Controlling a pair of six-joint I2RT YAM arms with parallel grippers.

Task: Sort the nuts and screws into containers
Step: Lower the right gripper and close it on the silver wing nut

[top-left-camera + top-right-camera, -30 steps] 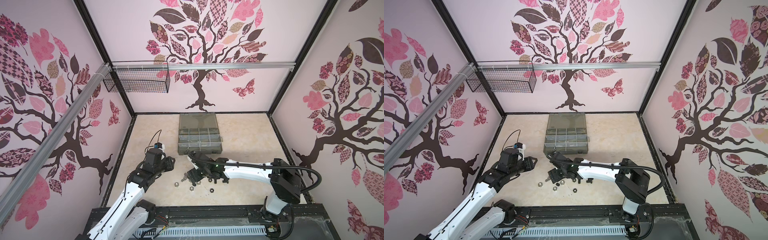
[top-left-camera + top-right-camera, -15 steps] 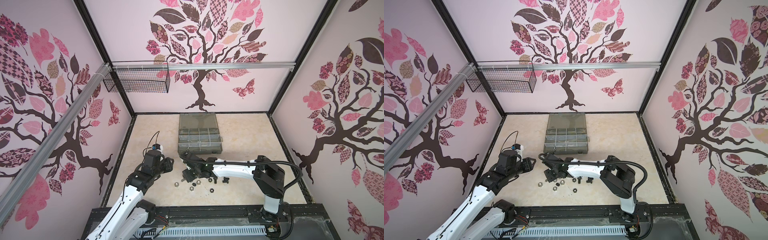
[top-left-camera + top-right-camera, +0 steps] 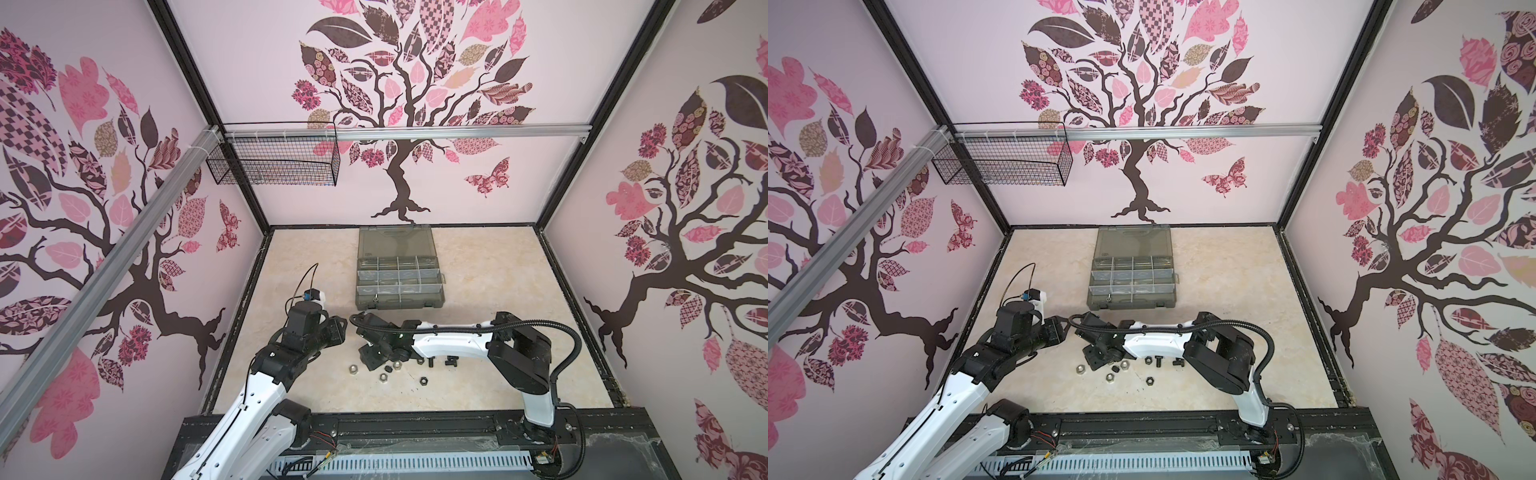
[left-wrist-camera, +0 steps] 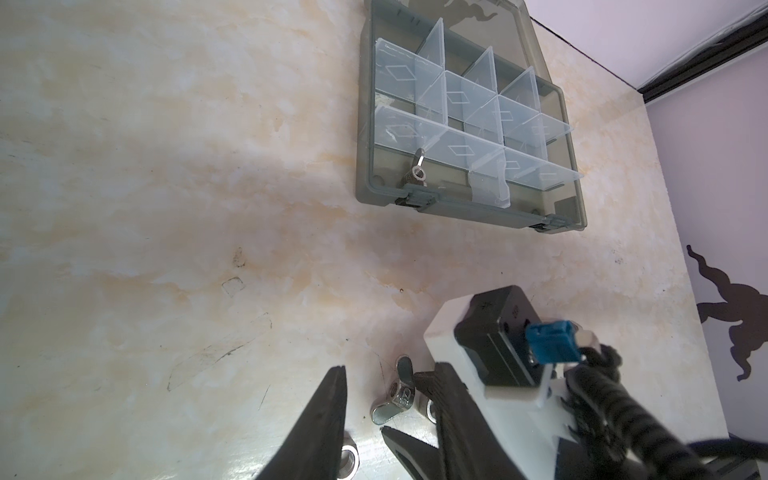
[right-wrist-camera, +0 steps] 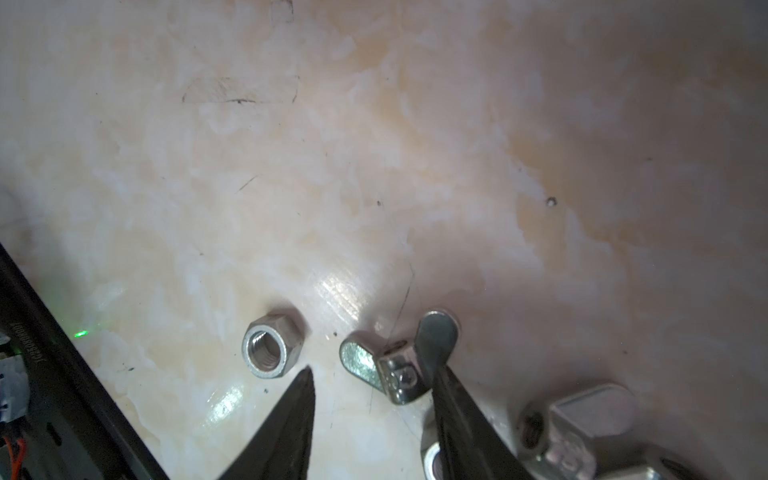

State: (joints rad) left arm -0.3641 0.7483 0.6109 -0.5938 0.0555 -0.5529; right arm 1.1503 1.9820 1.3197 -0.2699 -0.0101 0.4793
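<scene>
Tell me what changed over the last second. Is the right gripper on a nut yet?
The right gripper slid slightly left in the top views as its arm folded in. Its jaws narrowed around a wing nut. One finger touches a wing and the other is apart, so nothing is held yet. The left gripper, the case and the other nuts stayed put.
</scene>
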